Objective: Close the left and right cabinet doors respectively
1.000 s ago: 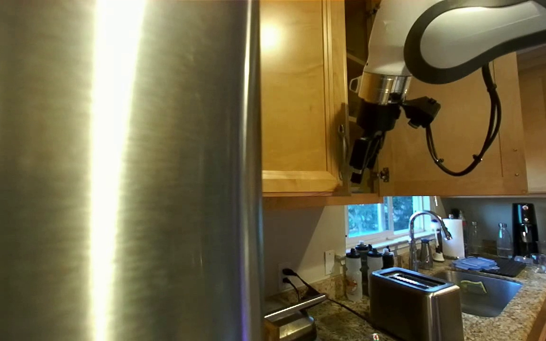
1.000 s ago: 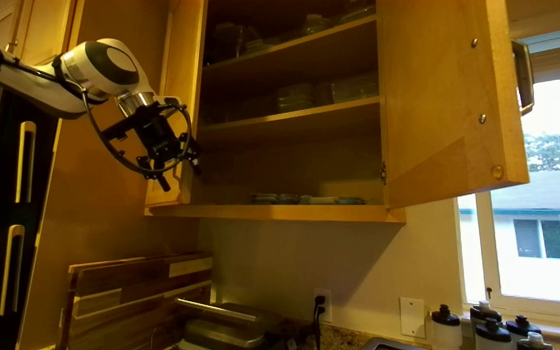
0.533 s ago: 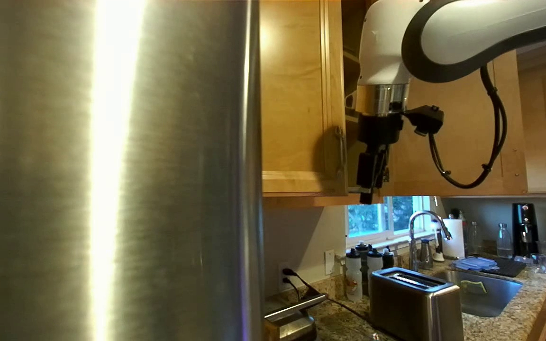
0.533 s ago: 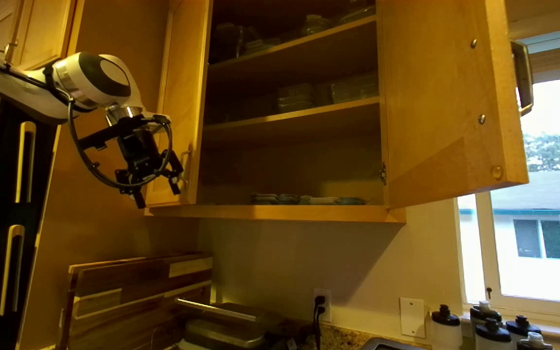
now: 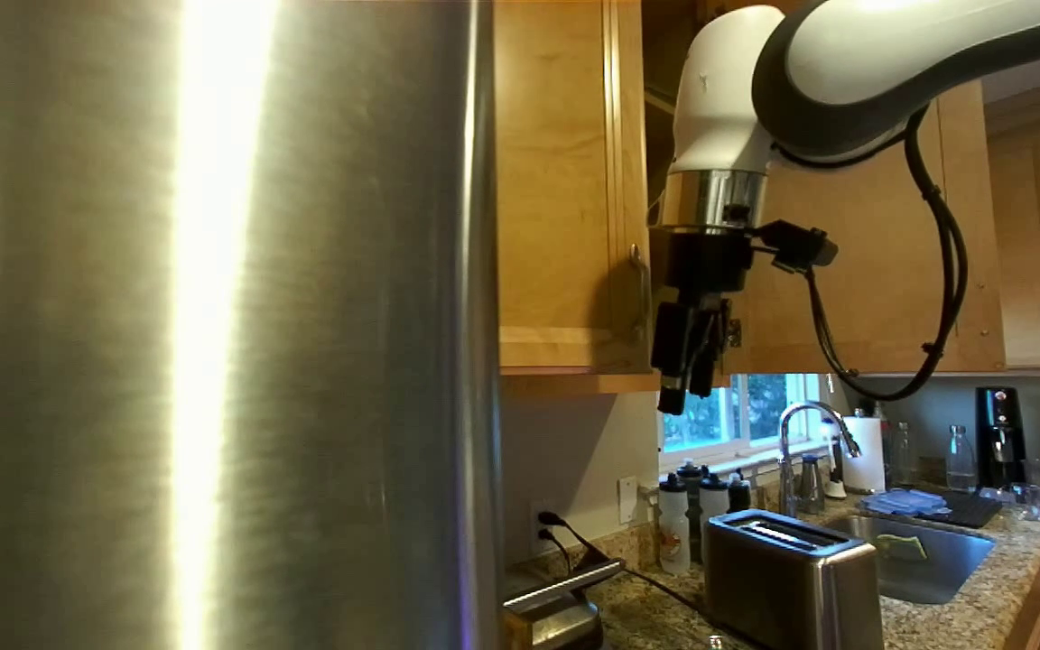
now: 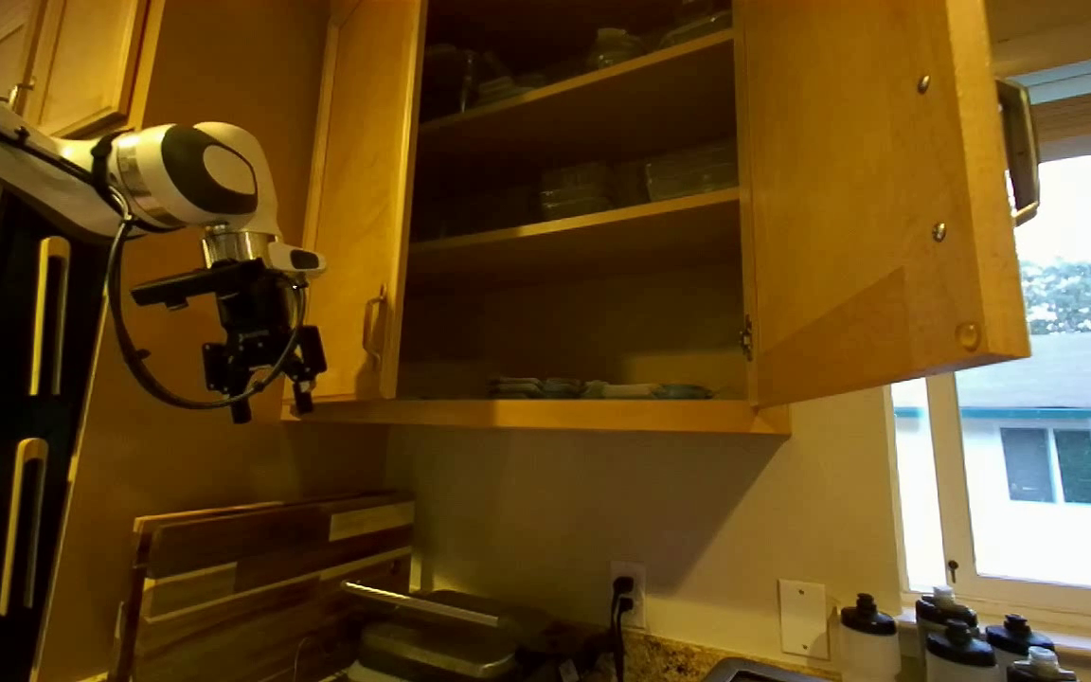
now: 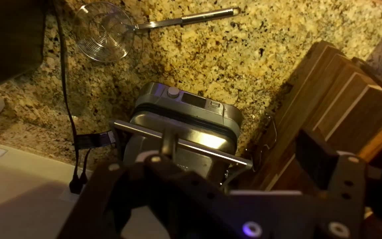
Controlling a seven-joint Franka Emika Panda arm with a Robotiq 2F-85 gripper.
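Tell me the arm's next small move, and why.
I'd probably push the tall honey-coloured wooden left door inward near its slim metal bar handle: it stands ajar, wooden shelves showing beside it, with the open black jaws apparently on its outer side.

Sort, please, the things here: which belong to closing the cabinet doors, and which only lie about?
For the job:
left honey-coloured wooden cabinet door, partly open
right honey-coloured wooden cabinet door, wide open
black two-fingered tool, open

Not part of it:
boxy brushed-steel toaster
round coiled-wire utensil with a steel handle
striped wooden boards
pale bottle with a black cap
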